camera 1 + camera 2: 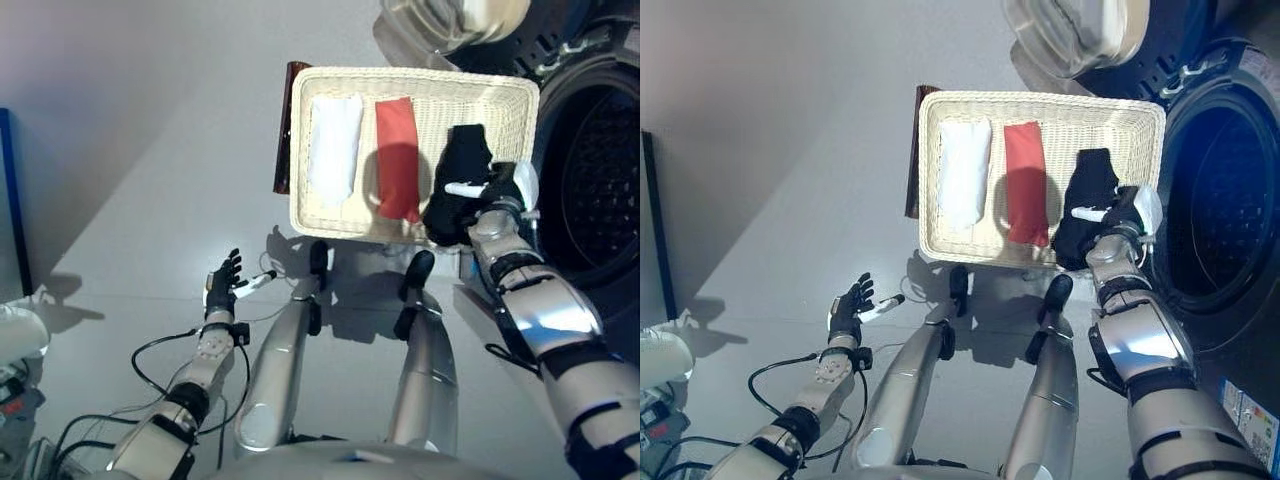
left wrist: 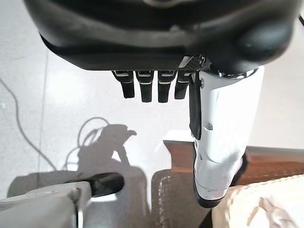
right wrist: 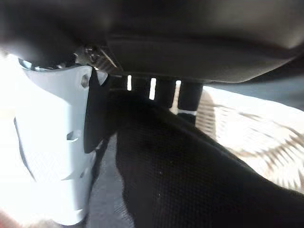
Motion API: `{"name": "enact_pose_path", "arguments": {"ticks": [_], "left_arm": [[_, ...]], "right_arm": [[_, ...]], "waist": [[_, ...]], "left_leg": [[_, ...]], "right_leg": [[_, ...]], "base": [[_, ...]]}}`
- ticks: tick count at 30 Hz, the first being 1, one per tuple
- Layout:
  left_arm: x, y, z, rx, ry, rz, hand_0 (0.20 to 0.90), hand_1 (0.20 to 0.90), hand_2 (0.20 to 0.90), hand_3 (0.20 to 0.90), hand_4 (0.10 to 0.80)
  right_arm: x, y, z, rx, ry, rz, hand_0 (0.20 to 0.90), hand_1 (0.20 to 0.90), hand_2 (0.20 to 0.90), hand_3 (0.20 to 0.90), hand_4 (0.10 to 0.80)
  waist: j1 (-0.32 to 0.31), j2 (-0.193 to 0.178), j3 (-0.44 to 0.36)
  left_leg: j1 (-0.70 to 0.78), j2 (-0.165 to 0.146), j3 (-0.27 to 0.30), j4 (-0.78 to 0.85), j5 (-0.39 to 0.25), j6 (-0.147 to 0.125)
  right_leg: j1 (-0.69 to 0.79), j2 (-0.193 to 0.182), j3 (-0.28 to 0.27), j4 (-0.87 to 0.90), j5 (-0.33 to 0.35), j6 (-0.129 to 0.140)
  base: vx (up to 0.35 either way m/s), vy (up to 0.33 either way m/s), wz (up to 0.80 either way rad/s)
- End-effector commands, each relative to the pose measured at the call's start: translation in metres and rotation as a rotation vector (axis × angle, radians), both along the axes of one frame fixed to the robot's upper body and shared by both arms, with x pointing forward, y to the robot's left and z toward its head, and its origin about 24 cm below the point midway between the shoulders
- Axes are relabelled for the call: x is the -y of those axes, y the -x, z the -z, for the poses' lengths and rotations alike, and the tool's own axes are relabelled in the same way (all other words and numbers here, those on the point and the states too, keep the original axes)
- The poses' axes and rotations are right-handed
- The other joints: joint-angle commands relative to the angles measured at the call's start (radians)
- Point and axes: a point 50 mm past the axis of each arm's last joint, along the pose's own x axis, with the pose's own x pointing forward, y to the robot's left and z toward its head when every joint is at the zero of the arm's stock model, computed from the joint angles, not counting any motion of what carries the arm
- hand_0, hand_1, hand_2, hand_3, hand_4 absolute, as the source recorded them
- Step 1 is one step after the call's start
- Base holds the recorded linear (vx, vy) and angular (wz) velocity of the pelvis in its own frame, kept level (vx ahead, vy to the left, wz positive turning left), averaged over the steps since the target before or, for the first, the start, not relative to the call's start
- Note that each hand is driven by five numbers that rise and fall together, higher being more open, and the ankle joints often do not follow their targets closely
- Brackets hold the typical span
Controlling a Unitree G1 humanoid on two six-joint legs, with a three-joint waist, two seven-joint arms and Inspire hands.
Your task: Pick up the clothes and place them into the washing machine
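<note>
A pale wicker basket (image 1: 410,76) stands on a dark brown stand and holds three cloths side by side: white (image 1: 333,150), red (image 1: 398,160) and black (image 1: 462,160). My right hand (image 1: 500,190) is at the basket's right end, right over the black cloth (image 3: 190,175). Its fingers (image 3: 164,90) reach straight onto the cloth, the white-covered thumb (image 3: 57,142) stands out beside it, and the cloth is gripped. My left hand (image 1: 222,280) hovers open above the floor, left of the basket, holding nothing. The washing machine's dark drum opening (image 1: 600,190) is just right of the basket.
The machine's round door (image 1: 450,20) stands swung open behind the basket. A dark brown strip (image 1: 287,130) of the stand shows along the basket's left side. At the far left are a blue upright edge (image 1: 10,200) and a white object (image 1: 15,335).
</note>
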Motion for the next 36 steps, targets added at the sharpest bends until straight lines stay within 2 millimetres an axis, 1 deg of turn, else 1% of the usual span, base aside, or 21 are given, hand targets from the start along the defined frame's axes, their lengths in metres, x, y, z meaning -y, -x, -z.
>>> {"name": "enact_pose_path", "arguments": {"ticks": [1, 5, 6, 7, 8, 10, 11, 12, 13, 16, 20, 21, 24, 27, 28, 29, 30, 31, 33, 35, 36], "left_arm": [[-0.020, 0.026, 0.016, -0.065, -0.014, -0.064, 0.900, 0.900, 0.900, 0.900, 0.800], [-0.018, 0.031, 0.021, -0.096, -0.011, -0.046, 0.900, 0.900, 0.900, 0.900, 0.800], [-0.017, 0.031, 0.022, -0.101, -0.006, -0.047, 0.900, 0.900, 0.900, 0.900, 0.800], [-0.013, 0.032, 0.024, -0.107, 0.004, -0.040, 0.900, 0.900, 0.900, 0.900, 0.800], [-0.010, 0.033, 0.025, -0.110, 0.015, -0.031, 0.900, 0.900, 0.900, 0.900, 0.800], [-0.005, 0.036, 0.028, -0.116, 0.040, -0.024, 0.900, 0.900, 0.900, 0.900, 0.800], [-0.005, 0.037, 0.028, -0.118, 0.039, -0.023, 0.900, 0.900, 0.900, 0.900, 0.800], [-0.002, 0.037, 0.029, -0.124, 0.047, -0.015, 0.900, 0.900, 0.900, 0.900, 0.800], [-0.001, 0.040, 0.032, -0.135, 0.056, -0.013, 0.900, 0.900, 0.900, 0.900, 0.800], [0.008, 0.046, 0.037, -0.154, 0.087, 0.002, 0.900, 0.900, 0.900, 0.900, 0.800], [0.016, 0.054, 0.042, -0.183, 0.103, 0.028, 0.900, 0.900, 0.900, 0.900, 0.800], [0.016, 0.056, 0.044, -0.192, 0.106, 0.028, 0.900, 0.900, 0.900, 0.900, 0.800], [0.019, 0.060, 0.047, -0.207, 0.121, 0.028, 0.900, 0.900, 0.900, 0.900, 0.800], [0.018, 0.065, 0.050, -0.224, 0.122, 0.027, 0.900, 0.900, 0.900, 0.900, 0.800], [0.018, 0.065, 0.050, -0.225, 0.124, 0.023, 0.900, 0.900, 0.900, 0.900, 0.800], [0.016, 0.068, 0.051, -0.228, 0.127, 0.016, 0.900, 0.900, 0.900, 0.900, 0.800], [0.016, 0.068, 0.051, -0.228, 0.128, 0.016, 0.900, 0.900, 0.900, 0.900, 0.800], [0.016, 0.069, 0.051, -0.227, 0.134, 0.013, 0.900, 0.900, 0.900, 0.900, 0.800], [0.014, 0.070, 0.051, -0.220, 0.137, 0.014, 0.900, 0.900, 0.900, 0.900, 0.800], [0.011, 0.070, 0.050, -0.213, 0.133, 0.015, 0.900, 0.900, 0.900, 0.900, 0.800], [0.005, 0.071, 0.049, -0.210, 0.122, 0.008, 0.900, 0.900, 0.900, 0.900, 0.800]], "right_arm": [[0.018, 0.005, -0.012, 0.242, -0.224, 0.100, 0.200, 0.200, 0.200, 0.200, 0.300], [0.015, 0.016, 0.015, 0.339, -0.500, 0.176, 0.200, 0.200, 0.200, 0.200, 0.300], [0.012, 0.016, 0.019, 0.391, -0.580, 0.192, 0.200, 0.200, 0.200, 0.200, 0.300], [0.009, 0.018, 0.024, 0.471, -0.703, 0.234, 0.200, 0.200, 0.200, 0.200, 0.300], [0.011, 0.023, 0.031, 0.502, -0.765, 0.277, 0.200, 0.200, 0.200, 0.200, 0.300], [0.002, 0.024, 0.039, 0.628, -0.934, 0.313, 0.200, 0.200, 0.200, 0.200, 0.300], [0.002, 0.025, 0.040, 0.628, -0.936, 0.314, 0.200, 0.200, 0.200, 0.200, 0.300], [-0.002, 0.026, 0.042, 0.686, -0.999, 0.340, 0.200, 0.200, 0.200, 0.200, 0.300], [-0.001, 0.029, 0.045, 0.718, -1.026, 0.366, 0.200, 0.200, 0.200, 0.200, 0.300], [-0.003, 0.029, 0.044, 0.868, -1.132, 0.431, 0.200, 0.200, 0.200, 0.200, 0.300], [0.005, 0.032, 0.038, 0.976, -1.163, 0.486, 0.200, 0.200, 0.200, 0.200, 0.300], [0.007, 0.031, 0.035, 0.994, -1.160, 0.489, 0.200, 0.200, 0.200, 0.200, 0.300], [0.014, 0.031, 0.026, 1.043, -1.152, 0.502, 0.200, 0.200, 0.200, 0.200, 0.300], [0.021, 0.026, 0.009, 1.091, -1.129, 0.476, 0.200, 0.200, 0.200, 0.200, 0.300], [0.023, 0.025, 0.003, 1.106, -1.121, 0.461, 0.200, 0.200, 0.200, 0.200, 0.300], [0.029, 0.021, -0.016, 1.162, -1.095, 0.421, 0.200, 0.200, 0.200, 0.200, 0.300], [0.029, 0.021, -0.017, 1.162, -1.094, 0.420, 0.200, 0.200, 0.200, 0.200, 0.300], [0.033, 0.019, -0.028, 1.202, -1.080, 0.398, 0.200, 0.200, 0.200, 0.200, 0.300], [0.041, 0.016, -0.061, 1.298, -1.035, 0.336, 0.200, 0.200, 0.200, 0.200, 0.300], [0.047, 0.016, -0.099, 1.417, -0.984, 0.268, 0.200, 0.200, 0.200, 0.200, 0.300], [0.053, 0.021, -0.142, 1.540, -0.907, 0.186, 0.200, 0.200, 0.200, 0.200, 0.300]], "waist": [[-0.013, 0.036, -0.059], [-0.019, 0.042, -0.076], [-0.020, 0.044, -0.081], [-0.025, 0.049, -0.088], [-0.024, 0.055, -0.095], [-0.026, 0.068, -0.112], [-0.025, 0.067, -0.113], [-0.029, 0.074, -0.120], [-0.028, 0.079, -0.129], [-0.028, 0.102, -0.151], [-0.027, 0.132, -0.171], [-0.026, 0.138, -0.178], [-0.026, 0.157, -0.190], [-0.031, 0.173, -0.197], [-0.030, 0.177, -0.199], [-0.032, 0.181, -0.200], [-0.032, 0.182, -0.199], [-0.032, 0.184, -0.200], [-0.033, 0.190, -0.203], [-0.034, 0.193, -0.208], [-0.036, 0.191, -0.213]], "left_leg": [[0.029, 0.002, -0.034, -0.049, -0.010, -0.085], [0.078, 0.000, -0.022, -0.072, -0.010, -0.085], [0.087, -0.001, -0.017, -0.079, -0.009, -0.085], [0.098, -0.003, -0.014, -0.090, -0.009, -0.085], [0.109, -0.005, -0.014, -0.101, -0.007, -0.085], [0.133, -0.012, -0.011, -0.127, 0.000, -0.086], [0.135, -0.013, -0.010, -0.130, 0.001, -0.086], [0.142, -0.016, -0.009, -0.141, 0.003, -0.086], [0.150, -0.017, -0.008, -0.153, 0.007, -0.086], [0.163, -0.028, 0.000, -0.175, 0.011, -0.085], [0.160, -0.039, 0.015, -0.177, 0.018, -0.083], [0.163, -0.042, 0.016, -0.177, 0.009, -0.083], [0.157, -0.045, 0.027, -0.167, 0.010, -0.082], [0.154, -0.046, 0.037, -0.147, -0.005, -0.080], [0.155, -0.044, 0.039, -0.136, -0.021, -0.080], [0.152, -0.042, 0.042, -0.117, -0.030, -0.079], [0.150, -0.041, 0.043, -0.115, -0.032, -0.079], [0.149, -0.040, 0.044, -0.107, -0.036, -0.079], [0.145, -0.037, 0.048, -0.097, -0.042, -0.079], [0.142, -0.035, 0.053, -0.093, -0.045, -0.080], [0.142, -0.035, 0.055, -0.096, -0.046, -0.080]], "right_leg": [[0.112, 0.023, 0.021, -0.108, -0.006, 0.012], [0.166, 0.025, 0.036, -0.160, 0.008, 0.018], [0.177, 0.025, 0.040, -0.172, 0.011, 0.019], [0.188, 0.023, 0.042, -0.184, 0.013, 0.022], [0.198, 0.020, 0.045, -0.195, 0.017, 0.024], [0.218, 0.015, 0.050, -0.219, 0.027, 0.030], [0.220, 0.014, 0.050, -0.222, 0.028, 0.031], [0.225, 0.012, 0.054, -0.231, 0.033, 0.033], [0.230, 0.009, 0.056, -0.243, 0.039, 0.035], [0.242, 0.004, 0.069, -0.275, 0.053, 0.040], [0.239, -0.007, 0.087, -0.291, 0.069, 0.043], [0.240, -0.008, 0.090, -0.291, 0.063, 0.044], [0.229, -0.013, 0.101, -0.284, 0.069, 0.043], [0.217, -0.013, 0.114, -0.267, 0.060, 0.040], [0.216, -0.013, 0.119, -0.258, 0.048, 0.040], [0.210, -0.013, 0.127, -0.243, 0.042, 0.037], [0.208, -0.013, 0.129, -0.241, 0.041, 0.037], [0.204, -0.012, 0.133, -0.234, 0.038, 0.036], [0.198, -0.008, 0.138, -0.226, 0.032, 0.035], [0.191, -0.003, 0.143, -0.223, 0.030, 0.034], [0.184, 0.001, 0.150, -0.222, 0.032, 0.035]], "base": [[0.045, 0.034, -0.26], [0.042, 0.026, -0.22], [0.038, 0.017, -0.26], [0.045, 0.022, -0.22], [0.050, 0.027, -0.12], [0.049, 0.046, -0.07], [0.039, 0.050, -0.14], [0.039, 0.042, -0.10], [0.049, 0.062, -0.10], [0.043, 0.070, -0.10], [0.010, 0.071, -0.12], [0.024, 0.057, -0.13], [0.019, 0.051, -0.08], [0.023, 0.034, -0.11], [0.029, -0.003, -0.11], [0.028, -0.001, -0.08], [-0.001, -0.011, -0.09], [-0.001, -0.003, -0.07], [0.001, -0.001, -0.13], [-0.001, 0.004, -0.12], [0.003, 0.019, -0.06]]}}
